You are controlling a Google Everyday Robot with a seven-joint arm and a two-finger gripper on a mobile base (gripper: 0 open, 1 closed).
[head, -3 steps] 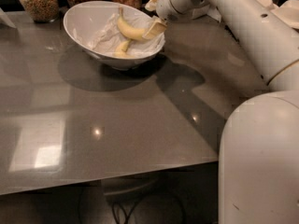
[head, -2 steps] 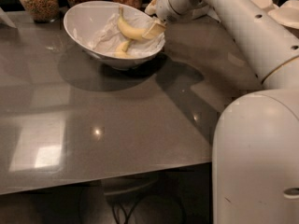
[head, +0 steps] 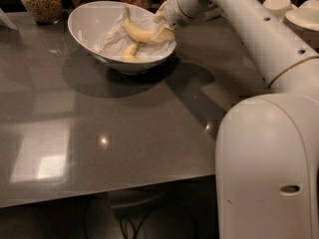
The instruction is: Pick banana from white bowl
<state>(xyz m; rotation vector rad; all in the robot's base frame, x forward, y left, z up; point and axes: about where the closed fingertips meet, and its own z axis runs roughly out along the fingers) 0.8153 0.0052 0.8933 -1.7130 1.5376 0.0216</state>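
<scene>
The white bowl (head: 89, 26) stands at the back of the grey table, tilted, lined with crumpled white paper. The banana (head: 137, 31), long, curved and yellow, lies over the bowl's right side with its thin stem pointing up and left. My gripper (head: 163, 30) is at the bowl's right rim, part open at the banana's right end. A smaller, paler banana (head: 130, 51) lies lower in the bowl on the paper.
Several glass jars of grains (head: 42, 1) line the back edge behind the bowl. Beige bowls and plates (head: 294, 14) are stacked at the back right. My white arm (head: 259, 39) crosses the right side, and its elbow and upper link fill the lower right.
The gripper has moved down slightly at the banana's right end. The arm has shifted a little.
</scene>
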